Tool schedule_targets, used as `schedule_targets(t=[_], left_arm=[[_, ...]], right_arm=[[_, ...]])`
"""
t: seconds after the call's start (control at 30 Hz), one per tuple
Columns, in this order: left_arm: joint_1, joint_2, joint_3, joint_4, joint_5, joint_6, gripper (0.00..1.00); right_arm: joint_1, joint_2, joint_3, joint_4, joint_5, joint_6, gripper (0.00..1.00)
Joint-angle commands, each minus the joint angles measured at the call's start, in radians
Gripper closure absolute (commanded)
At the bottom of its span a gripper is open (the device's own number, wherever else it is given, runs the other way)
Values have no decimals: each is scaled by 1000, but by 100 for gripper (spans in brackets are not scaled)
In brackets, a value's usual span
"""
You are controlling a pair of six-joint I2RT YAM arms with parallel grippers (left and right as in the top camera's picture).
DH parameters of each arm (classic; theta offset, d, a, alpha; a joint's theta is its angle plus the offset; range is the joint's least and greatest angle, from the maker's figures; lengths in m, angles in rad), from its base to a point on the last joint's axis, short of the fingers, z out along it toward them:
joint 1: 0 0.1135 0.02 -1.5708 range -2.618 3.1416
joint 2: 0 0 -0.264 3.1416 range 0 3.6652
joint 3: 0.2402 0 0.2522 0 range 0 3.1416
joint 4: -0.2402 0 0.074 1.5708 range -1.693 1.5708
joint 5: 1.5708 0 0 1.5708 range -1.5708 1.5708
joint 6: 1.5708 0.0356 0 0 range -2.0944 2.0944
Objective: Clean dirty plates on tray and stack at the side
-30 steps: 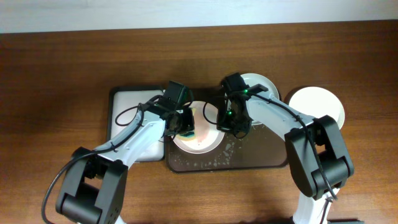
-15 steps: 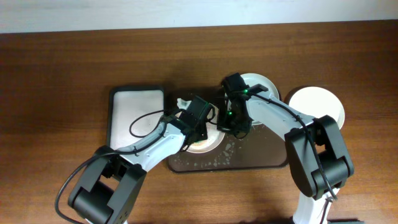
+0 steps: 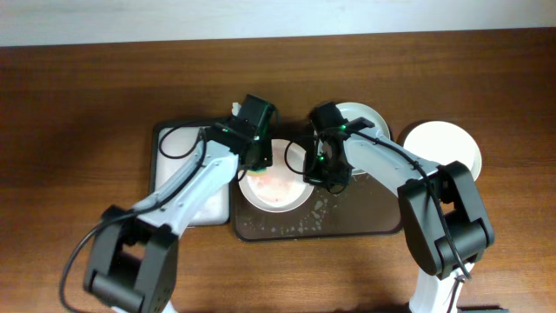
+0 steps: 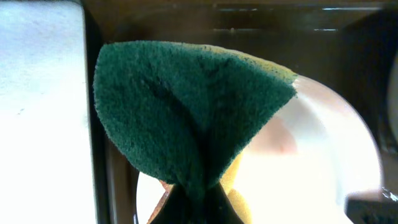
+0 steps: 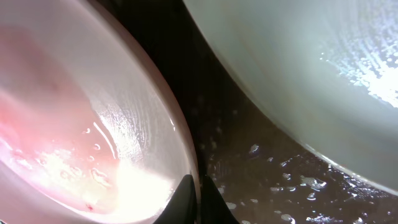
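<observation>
Left gripper (image 4: 198, 202) clenched on sponge (image 4: 186, 106), right gripper (image 5: 194, 196) pinching smeared plate (image 5: 93, 124) rim; grips unclear overhead.

You're looking at a dark green sponge (image 4: 186, 106) with a yellow underside, a white plate (image 3: 278, 184) smeared pink-red, and a dark brown tray (image 3: 365, 222) speckled white.

Wooden table (image 3: 87, 104), three things straight on it: brown tray (image 3: 365, 222) in the middle, white tray (image 3: 155, 174) just beside it on the left, one plate (image 3: 441, 148) bare on the wood, right.
</observation>
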Motion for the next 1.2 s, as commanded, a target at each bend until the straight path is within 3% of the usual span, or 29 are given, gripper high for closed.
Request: schedule_targets(t=[0.0, 0.03, 0.1, 0.2, 0.43, 0.6, 0.63, 0.7, 0.77, 0.8, 0.9, 1.07, 1.13, 1.17], left_arm=[[66, -104, 27, -74, -26, 21, 100], [99, -106, 27, -109, -26, 21, 100], [164, -105, 21, -159, -25, 27, 100], [252, -97, -8, -173, -22, 205, 100], [277, 2, -80, -104, -19, 256, 100], [282, 111, -80, -46, -7, 275, 100], [281, 124, -80, -46, -7, 275, 86], [281, 134, -80, -46, -7, 275, 45], [281, 134, -80, -41, -7, 275, 24], [282, 134, -80, -37, -8, 275, 22], [281, 138, -80, 21, -15, 275, 21], [281, 167, -80, 112, -15, 274, 22], [281, 170, -80, 125, -15, 274, 34], [281, 170, -80, 128, -15, 274, 49]], right_arm=[[5, 6, -5, -8, 49, -9, 89], [5, 6, -5, -3, 49, -9, 81], [5, 6, -5, 10, 49, -9, 76], [5, 6, -5, 30, 36, -37, 94], [4, -17, 2, 11, 21, -194, 96], [5, -176, 43, -74, 301, -262, 96], [7, -201, 43, -85, 373, -282, 96], [23, -224, 43, -103, 502, -325, 96], [73, -243, 44, -113, 681, -325, 96], [103, -252, 44, -109, 747, -324, 96], [181, -296, 50, -87, 867, -321, 96], [209, -371, 77, -84, 886, -321, 96], [209, -374, 77, -86, 886, -321, 96], [209, -374, 77, -89, 886, -322, 96]])
